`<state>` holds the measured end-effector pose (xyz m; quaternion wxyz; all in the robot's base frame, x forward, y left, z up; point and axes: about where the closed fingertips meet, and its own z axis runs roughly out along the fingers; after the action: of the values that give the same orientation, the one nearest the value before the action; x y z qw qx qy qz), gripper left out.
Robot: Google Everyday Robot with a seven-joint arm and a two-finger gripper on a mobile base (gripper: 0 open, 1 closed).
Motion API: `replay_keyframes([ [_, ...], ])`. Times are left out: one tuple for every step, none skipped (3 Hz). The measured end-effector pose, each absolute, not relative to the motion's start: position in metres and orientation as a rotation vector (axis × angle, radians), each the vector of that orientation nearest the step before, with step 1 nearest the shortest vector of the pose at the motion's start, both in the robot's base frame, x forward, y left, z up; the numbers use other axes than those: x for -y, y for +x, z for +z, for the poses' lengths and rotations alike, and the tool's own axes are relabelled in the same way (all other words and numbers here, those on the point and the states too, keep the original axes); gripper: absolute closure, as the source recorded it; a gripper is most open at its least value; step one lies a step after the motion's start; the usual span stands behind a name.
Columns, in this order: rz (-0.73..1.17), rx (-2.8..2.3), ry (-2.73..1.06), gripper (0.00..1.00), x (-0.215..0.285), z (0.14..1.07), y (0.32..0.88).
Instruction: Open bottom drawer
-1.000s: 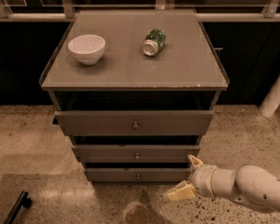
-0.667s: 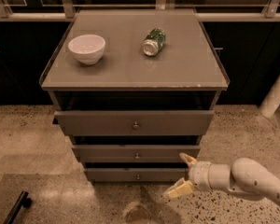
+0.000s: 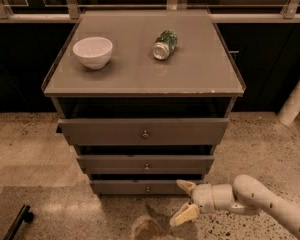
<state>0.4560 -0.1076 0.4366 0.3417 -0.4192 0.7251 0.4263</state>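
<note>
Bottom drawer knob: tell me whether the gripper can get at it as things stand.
Probably yes. The gripper sits low, just to the right of the bottom drawer, with its fingers spread and pointing toward the knob. Nothing visible lies between gripper and knob.

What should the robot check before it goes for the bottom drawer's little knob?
1. Are the fingers spread wide enough for the knob? Ok, the gripper is open.
2. Is the gripper lined up with the knob? Not ok, it sits to the knob's right and a bit low, not touching.
3. Is it at the right drawer? Ok, the gripper is down by the bottom drawer, below the middle drawer.
4. Is nothing held in the fingers? Ok.
5. Are the bowl and can on top safe? Ok for the bowl. The can lies on its side, so pull gently.
</note>
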Motion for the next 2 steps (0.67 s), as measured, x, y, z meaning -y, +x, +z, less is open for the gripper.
replay_keyframes([
  [1.110, -1.886, -1.091, 0.00, 0.107, 0.436, 0.455],
  [1.066, -1.955, -1.027, 0.00, 0.107, 0.420, 0.448],
])
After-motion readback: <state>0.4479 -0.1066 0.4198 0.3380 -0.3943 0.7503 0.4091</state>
